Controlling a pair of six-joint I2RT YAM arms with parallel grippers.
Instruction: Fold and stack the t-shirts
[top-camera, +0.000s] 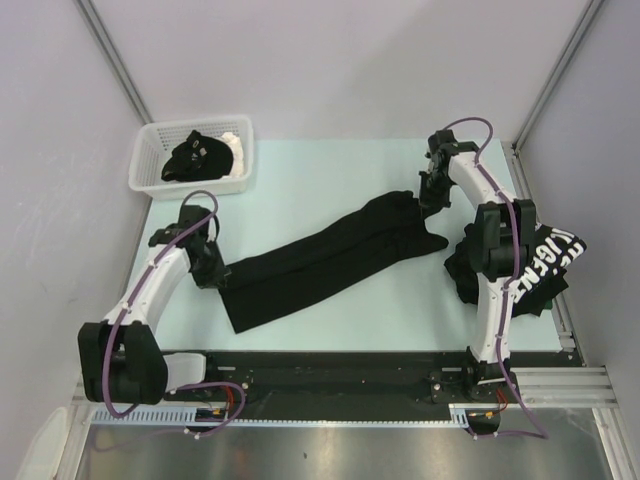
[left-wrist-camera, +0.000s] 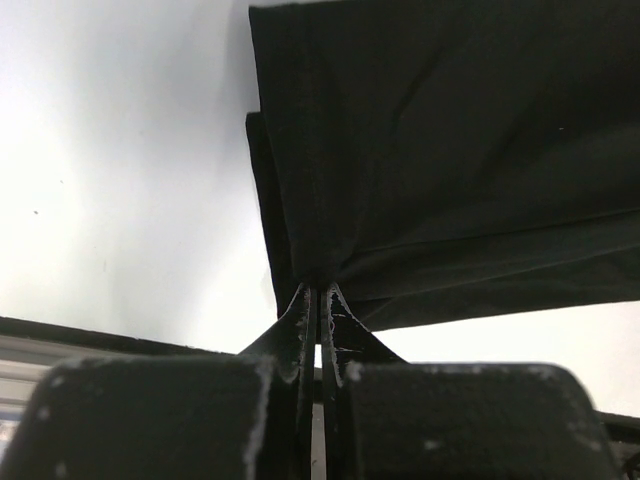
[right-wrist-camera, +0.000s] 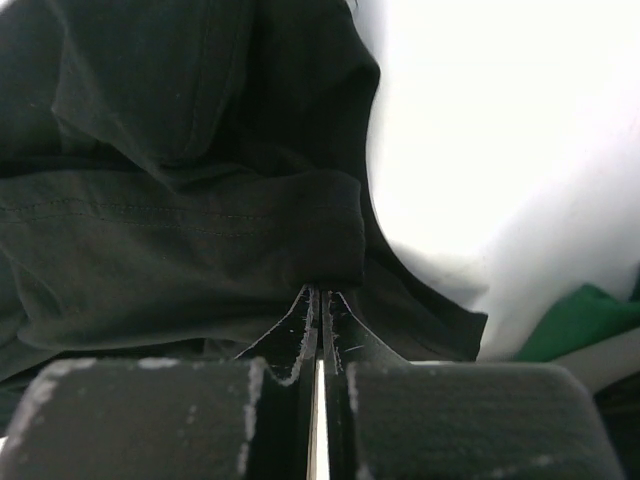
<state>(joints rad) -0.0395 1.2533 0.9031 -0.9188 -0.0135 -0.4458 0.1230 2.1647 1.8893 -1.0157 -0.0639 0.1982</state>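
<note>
Black cloth t-shirt (top-camera: 320, 262): strip on the pale table (top-camera: 330, 170), long axis near-left to far-right.
Left gripper (top-camera: 214, 272): clamped on its near-left end.
Right gripper (top-camera: 432, 205): clamped on its far-right end.
Hidden: white-lettered black shirt (top-camera: 552, 262), partly behind the right arm (top-camera: 492, 250).

White slotted plastic basket (top-camera: 180, 187) sits upper left of the frame, on the far left corner of the pale mint desk (top-camera: 330, 180). Plain grey walls (top-camera: 330, 60) up top, and a black strip (top-camera: 330, 365) plus aluminium rail (top-camera: 560, 385) run along the bottom.
</note>
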